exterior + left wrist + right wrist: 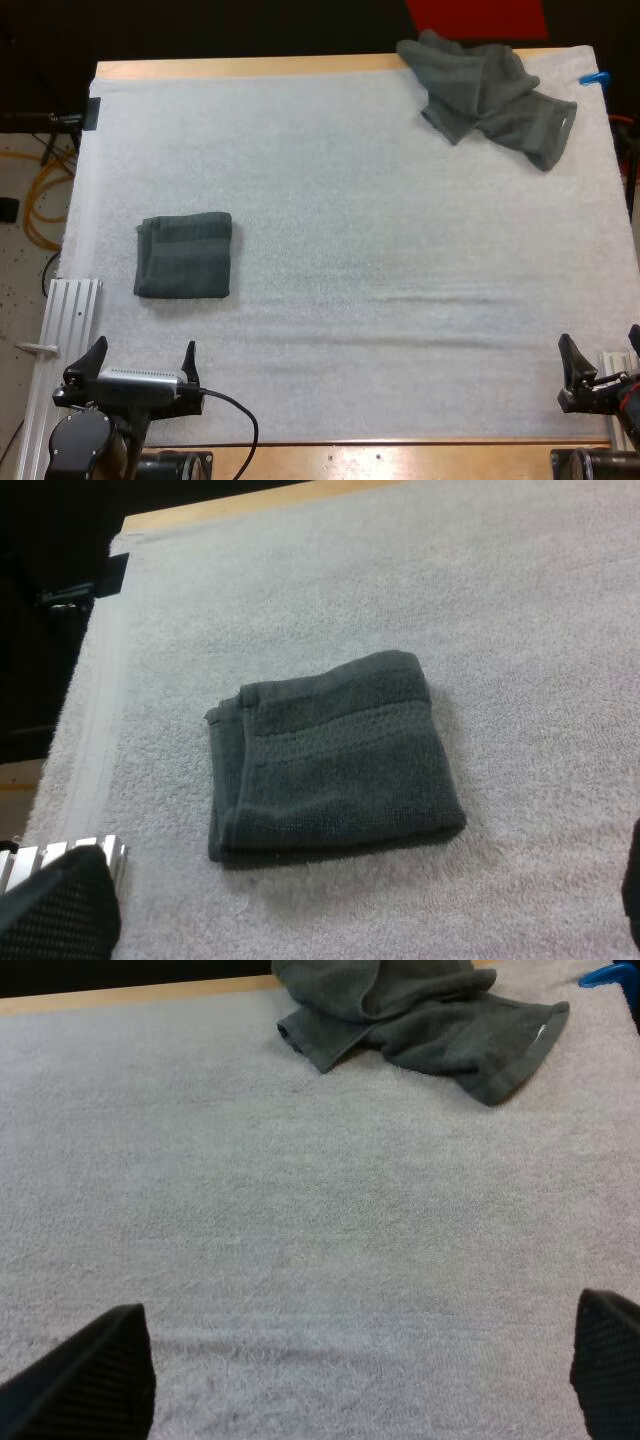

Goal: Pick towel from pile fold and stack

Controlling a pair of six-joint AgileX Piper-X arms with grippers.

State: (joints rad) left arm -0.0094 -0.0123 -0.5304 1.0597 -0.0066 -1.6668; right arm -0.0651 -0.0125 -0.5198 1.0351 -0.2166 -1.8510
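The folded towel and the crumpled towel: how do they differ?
The folded towel is a neat flat square; the crumpled towel is an irregular heap. The folded towel lies near the left edge of the mat; the crumpled towel lies at its far right corner. Both are dark grey-green.

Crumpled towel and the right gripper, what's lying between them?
Only bare white mat, seen in the right wrist view: the open right gripper sits short of the crumpled towel.

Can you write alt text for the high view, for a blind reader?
A folded dark towel lies on the white mat's left side, a crumpled towel at its far right corner; the left gripper and right gripper sit open at the near edge.
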